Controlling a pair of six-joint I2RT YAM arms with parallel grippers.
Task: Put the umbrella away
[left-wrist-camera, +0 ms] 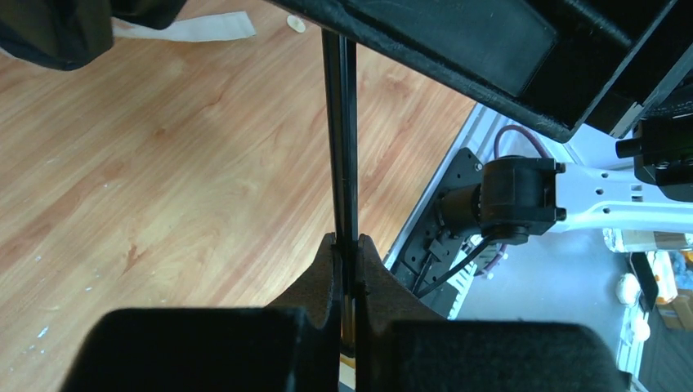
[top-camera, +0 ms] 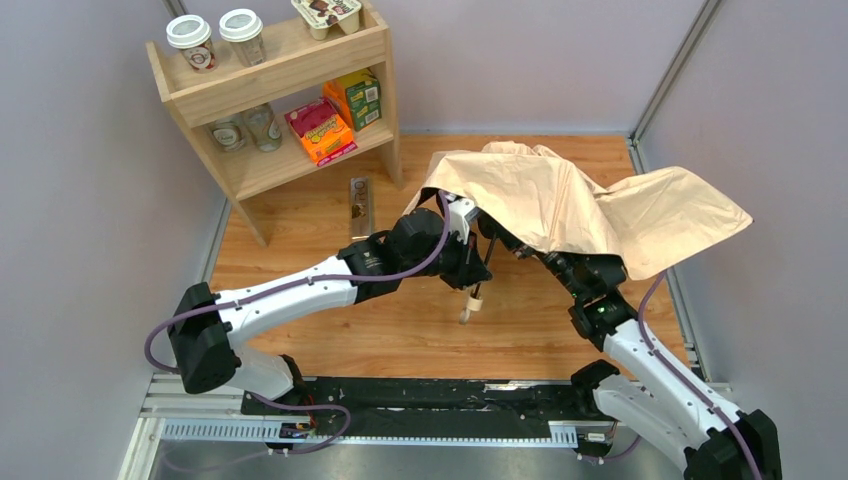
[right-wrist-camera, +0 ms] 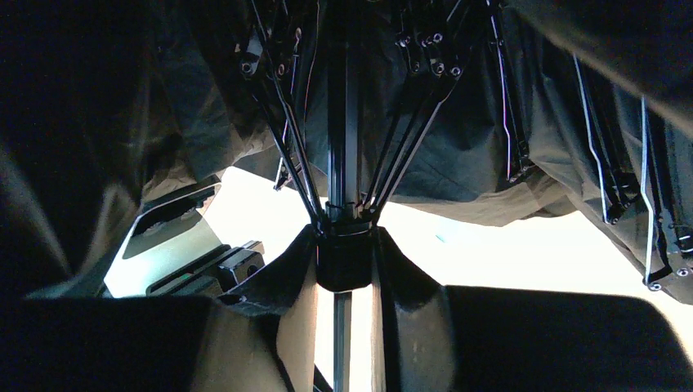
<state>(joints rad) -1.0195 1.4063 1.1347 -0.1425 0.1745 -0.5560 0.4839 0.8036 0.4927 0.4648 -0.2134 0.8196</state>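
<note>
The umbrella (top-camera: 560, 195) sits over the middle-right of the wooden counter (top-camera: 300, 225), held up off the surface between the two arms. Its beige canopy (top-camera: 640, 215) is half collapsed and hangs loosely over the right arm's wrist, hiding that wrist from the overhead camera. The left end effector (left-wrist-camera: 349, 243) is pressed together on the thin black shaft (left-wrist-camera: 338, 131), which runs straight up between its dark fingers. In the overhead view the small pale knob handle (top-camera: 466, 316) hangs just below that grip, above the counter. Under the canopy, the right end effector (right-wrist-camera: 346, 245) pinches the black runner (right-wrist-camera: 345, 265) on the shaft, one finger against each side. The metal ribs (right-wrist-camera: 286, 139) fan upward from that collar into the dark underside of the fabric. At the back left of the counter stands a wooden shelf (top-camera: 285, 68) with lidded cups (top-camera: 190, 40) on top and coloured boxes (top-camera: 320, 130) on its lower level.
</note>
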